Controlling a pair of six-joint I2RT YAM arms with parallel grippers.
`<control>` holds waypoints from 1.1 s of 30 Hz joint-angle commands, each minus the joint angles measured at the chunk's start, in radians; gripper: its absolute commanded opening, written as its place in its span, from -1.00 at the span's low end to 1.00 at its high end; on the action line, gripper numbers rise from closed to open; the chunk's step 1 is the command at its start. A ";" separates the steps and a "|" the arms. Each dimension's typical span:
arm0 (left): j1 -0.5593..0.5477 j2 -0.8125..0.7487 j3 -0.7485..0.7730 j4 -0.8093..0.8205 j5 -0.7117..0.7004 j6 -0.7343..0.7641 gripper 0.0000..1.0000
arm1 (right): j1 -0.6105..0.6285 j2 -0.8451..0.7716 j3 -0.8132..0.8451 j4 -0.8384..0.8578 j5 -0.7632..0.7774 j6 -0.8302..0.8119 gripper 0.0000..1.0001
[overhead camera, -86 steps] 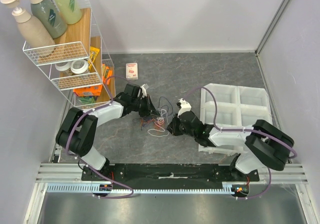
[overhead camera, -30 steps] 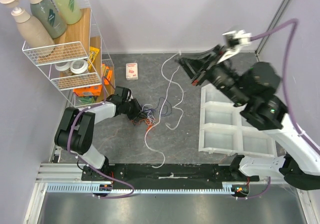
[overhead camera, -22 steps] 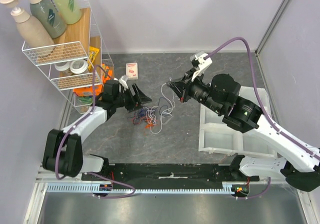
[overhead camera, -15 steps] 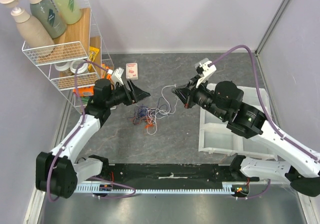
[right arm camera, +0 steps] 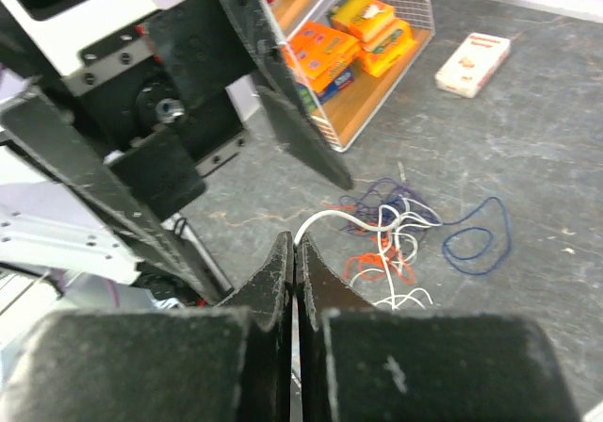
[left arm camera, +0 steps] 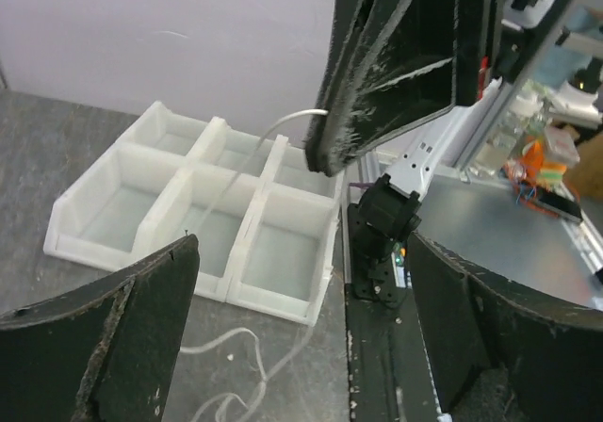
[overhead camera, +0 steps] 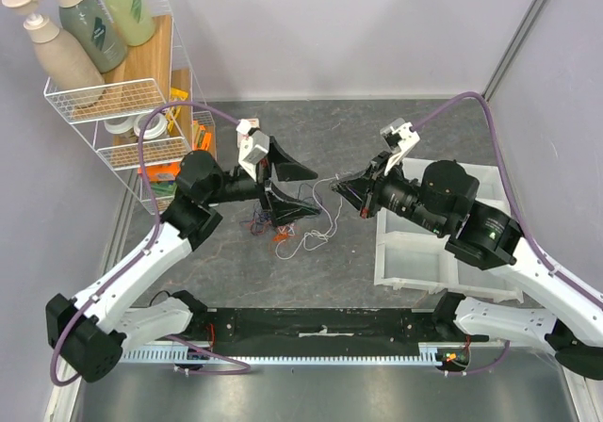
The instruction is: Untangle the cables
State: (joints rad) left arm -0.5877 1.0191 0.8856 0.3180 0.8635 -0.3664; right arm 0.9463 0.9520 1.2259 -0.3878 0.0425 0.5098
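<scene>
The cables [overhead camera: 281,230] lie in a loose pile of purple, dark blue, orange and white strands [right arm camera: 400,238] on the grey table. My right gripper [overhead camera: 347,187] hangs above the table to the right of the pile, shut on the end of a white cable [right arm camera: 332,217] that sags down to the pile. In its own view the jaws [right arm camera: 295,245] pinch that strand. My left gripper [overhead camera: 314,194] is raised over the pile, facing the right gripper, wide open and empty [left arm camera: 301,347]. The white strand [left arm camera: 283,123] shows ahead of it.
A white compartment tray [overhead camera: 429,245] sits at the right. A wire rack [overhead camera: 141,111] with bottles, tape and orange packets stands at the back left. A small white and red box [overhead camera: 249,133] lies behind the pile.
The left gripper let go of the pile, opened wide and rose toward the middle. The right gripper rose from near the table, still holding the white cable.
</scene>
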 commanded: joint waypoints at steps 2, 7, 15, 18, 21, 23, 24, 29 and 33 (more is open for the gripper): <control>-0.012 0.084 0.053 0.024 0.117 0.201 0.95 | 0.002 -0.012 0.043 0.015 -0.122 0.074 -1.00; -0.035 0.044 -0.005 0.032 0.019 0.268 0.96 | 0.002 0.011 0.011 0.066 -0.194 0.113 -1.00; -0.064 0.015 -0.070 0.041 0.086 0.267 0.95 | 0.002 0.059 -0.057 0.199 -0.240 0.173 -1.00; -0.080 0.021 -0.074 0.061 0.147 0.247 0.88 | 0.002 0.076 -0.057 0.216 -0.218 0.176 -1.00; -0.092 0.029 -0.079 0.064 0.134 0.236 0.85 | 0.002 0.082 -0.060 0.239 -0.193 0.182 -1.00; -0.096 0.039 -0.077 0.085 0.155 0.206 0.81 | 0.002 0.079 -0.074 0.257 -0.178 0.185 -1.00; -0.096 0.041 -0.080 0.099 0.154 0.196 0.72 | 0.002 0.076 -0.075 0.256 -0.165 0.184 -1.00; -0.100 0.064 -0.051 -0.018 -0.027 0.211 0.01 | 0.003 0.041 -0.101 0.285 -0.122 0.191 -1.00; -0.098 0.104 0.003 -0.114 -0.052 0.227 -0.80 | 0.003 0.044 -0.124 0.311 -0.124 0.196 -1.00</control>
State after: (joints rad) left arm -0.6823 1.0916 0.8261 0.2829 0.8825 -0.1593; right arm 0.9463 1.0134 1.1183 -0.1596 -0.0998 0.6926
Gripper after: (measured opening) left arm 0.244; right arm 0.010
